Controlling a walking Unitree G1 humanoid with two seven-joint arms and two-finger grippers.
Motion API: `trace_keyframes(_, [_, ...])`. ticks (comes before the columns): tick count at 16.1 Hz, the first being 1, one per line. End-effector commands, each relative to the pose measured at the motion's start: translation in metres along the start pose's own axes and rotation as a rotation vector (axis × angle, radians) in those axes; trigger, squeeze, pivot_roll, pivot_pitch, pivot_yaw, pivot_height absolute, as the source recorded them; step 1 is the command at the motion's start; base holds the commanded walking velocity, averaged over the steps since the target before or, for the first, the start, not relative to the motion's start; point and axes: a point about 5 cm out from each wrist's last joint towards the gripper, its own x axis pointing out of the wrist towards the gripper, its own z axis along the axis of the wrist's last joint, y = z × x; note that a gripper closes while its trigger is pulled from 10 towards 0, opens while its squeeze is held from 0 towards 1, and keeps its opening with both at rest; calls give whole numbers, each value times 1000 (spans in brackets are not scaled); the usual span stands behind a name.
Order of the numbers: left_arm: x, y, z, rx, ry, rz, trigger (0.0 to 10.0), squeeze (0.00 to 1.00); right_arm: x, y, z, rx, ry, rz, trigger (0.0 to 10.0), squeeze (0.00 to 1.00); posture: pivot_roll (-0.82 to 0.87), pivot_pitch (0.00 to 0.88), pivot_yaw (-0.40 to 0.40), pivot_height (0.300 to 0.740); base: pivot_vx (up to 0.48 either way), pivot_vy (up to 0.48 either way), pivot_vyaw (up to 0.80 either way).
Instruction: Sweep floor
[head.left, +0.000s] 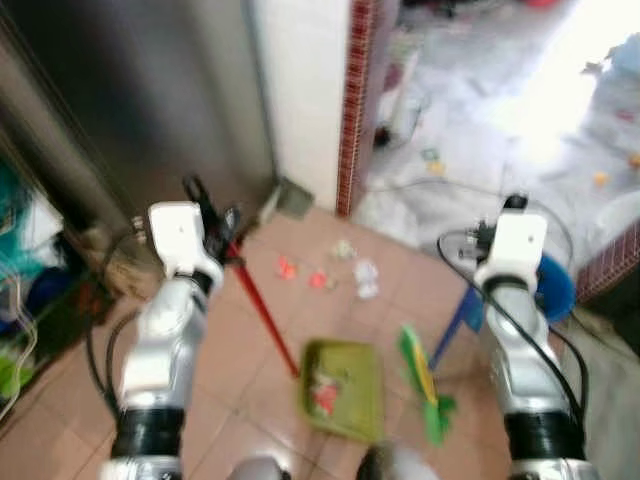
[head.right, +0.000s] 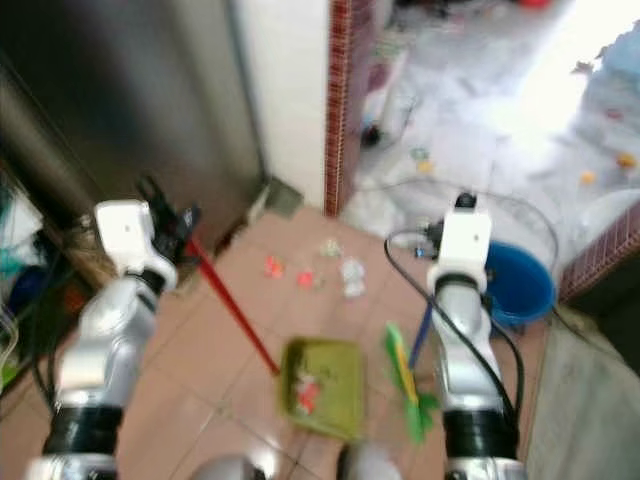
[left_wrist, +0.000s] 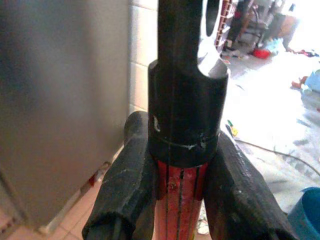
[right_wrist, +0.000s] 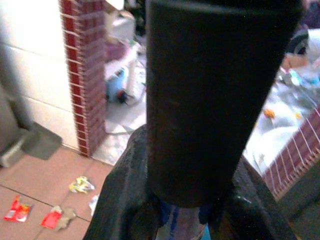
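Sweeping mid-step: left gripper (head.left: 215, 225) fingers pinch the red dustpan handle (head.left: 262, 305), right gripper (right_wrist: 192, 210) fingers pinch the blue broom handle (head.left: 452, 328); green dustpan (head.left: 345, 385) near, holding scraps; next, probably broom far wrappers (head.left: 320, 272) nearward into it.

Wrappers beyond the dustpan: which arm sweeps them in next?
Right, probably: the right gripper grips the broom. The left gripper holds the dustpan handle; wrappers lie just beyond it.
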Motion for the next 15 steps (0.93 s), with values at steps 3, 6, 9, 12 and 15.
trace_keyframes(3, [5, -7, 12, 18, -42, -12, 10000, 0, -1, -15, -14, -59, 63, -51, 10000, 0, -72, 100, 53, 740, 0, 0, -800])
trace_keyframes(6, [5, -7, 12, 19, -46, -21, 10000, 0, -1, -14, -14, -58, 66, -48, 10000, 0, -71, 96, 52, 740, 0, 0, -800])
trace_keyframes(9, [5, -6, 13, 17, -46, -16, 10000, 0, -1, -13, -15, -60, 67, -45, 10000, 0, -70, 94, 52, 740, 0, 0, -800])
trace_keyframes(12, [6, -5, 12, 7, -37, -4, 10000, 0, 0, -13, -16, -63, 70, -41, 10000, 0, -71, 91, 52, 740, 0, 0, -800])
trace_keyframes(15, [7, -5, 12, -7, -36, -3, 10000, 0, 0, -13, -16, -61, 66, -35, 10000, 0, -73, 94, 51, 740, 0, 385, -533])
